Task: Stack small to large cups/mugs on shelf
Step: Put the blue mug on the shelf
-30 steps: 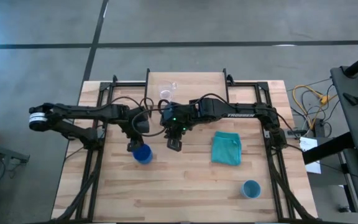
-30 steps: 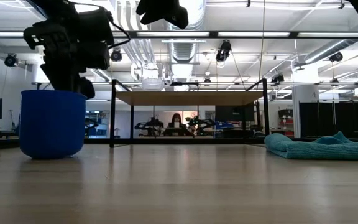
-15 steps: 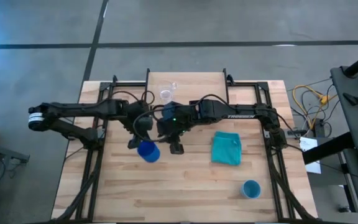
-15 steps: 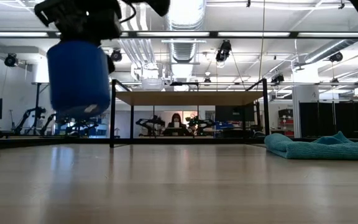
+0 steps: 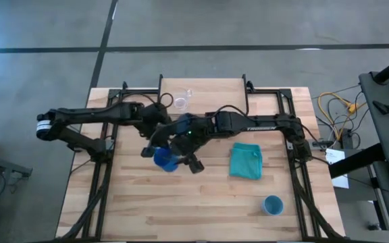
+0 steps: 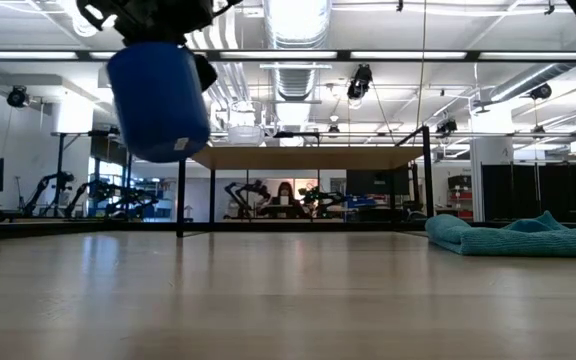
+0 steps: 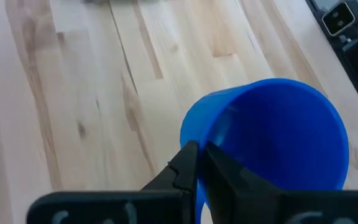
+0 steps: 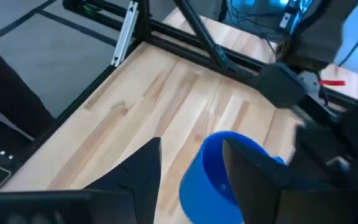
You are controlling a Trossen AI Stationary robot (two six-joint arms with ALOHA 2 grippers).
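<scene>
Above the table, left claw [image 7: 197,163] grips labeled blue mug [image 7: 272,140].

Deep blue mug [image 6: 158,100], light blue cup [image 5: 272,204], teal cloth [image 5: 246,160], pale striped-plank wooden table [image 5: 208,202].

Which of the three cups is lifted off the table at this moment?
The deep blue mug: the left tool is shut on its rim and holds it in the air. The clear cup stands on the shelf; the light blue cup on the table.
</scene>
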